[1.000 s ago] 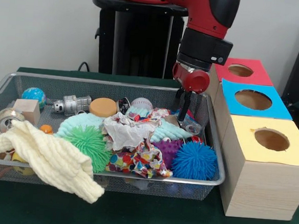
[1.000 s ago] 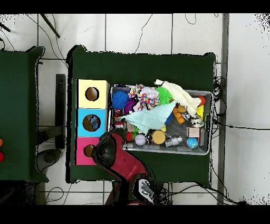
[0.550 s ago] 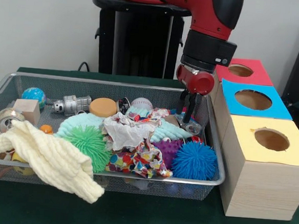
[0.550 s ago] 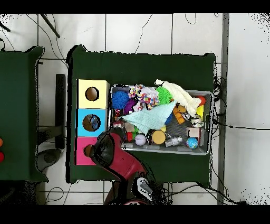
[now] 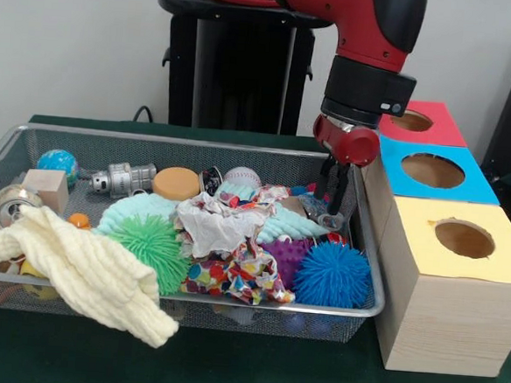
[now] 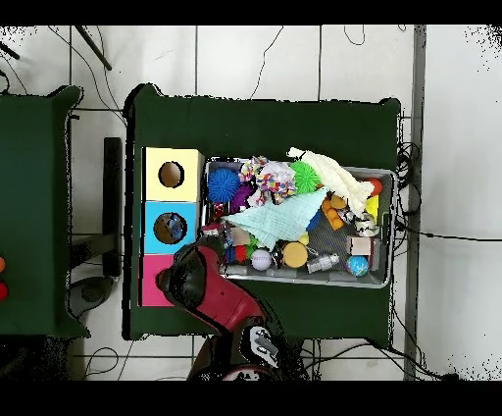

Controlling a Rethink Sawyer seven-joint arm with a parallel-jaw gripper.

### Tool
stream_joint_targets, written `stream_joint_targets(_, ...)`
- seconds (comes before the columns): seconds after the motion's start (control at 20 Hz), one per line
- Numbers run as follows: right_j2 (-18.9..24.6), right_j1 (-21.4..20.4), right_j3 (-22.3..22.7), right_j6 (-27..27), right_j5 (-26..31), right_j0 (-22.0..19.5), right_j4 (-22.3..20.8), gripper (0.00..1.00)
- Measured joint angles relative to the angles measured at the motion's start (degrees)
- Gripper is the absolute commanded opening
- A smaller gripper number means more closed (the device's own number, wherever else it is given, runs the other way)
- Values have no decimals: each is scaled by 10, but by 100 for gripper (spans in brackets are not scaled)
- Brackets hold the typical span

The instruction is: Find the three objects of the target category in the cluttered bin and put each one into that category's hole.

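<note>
My gripper (image 5: 333, 206) hangs low inside the wire bin (image 5: 189, 140), close to its right wall, just above a small clear ring-shaped item (image 5: 330, 219). It is open and holds nothing. Beside the bin stand three wooden boxes with round holes: red-topped (image 5: 418, 122), blue-topped (image 5: 432, 171) and yellow-topped (image 5: 463, 239). In the overhead view the arm (image 6: 191, 280) hides the gripper and covers part of the red box (image 6: 152, 285). The bin holds a blue spiky ball (image 5: 331, 274), a purple spiky ball (image 5: 286, 255) and a green spiky ball (image 5: 151, 244).
Also in the bin are a cream knitted cloth (image 5: 74, 271) hanging over the front rim, a patterned cloth (image 5: 241, 274), a wooden block (image 5: 47, 187), an orange disc (image 5: 176, 183), a silver metal piece (image 5: 120, 179) and a blue globe ball (image 5: 57, 162).
The gripper has moved sideways toward the bin wall next to the boxes, staying at about the same height. The clutter in the bin has not visibly shifted.
</note>
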Motion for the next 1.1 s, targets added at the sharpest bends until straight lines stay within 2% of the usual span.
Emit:
stream_joint_targets(0.55, 2, 2, 0, 5, -11, -1, 0, 100)
stream_joint_targets(1.1, 15, 21, 0, 26, -59, -3, -3, 100)
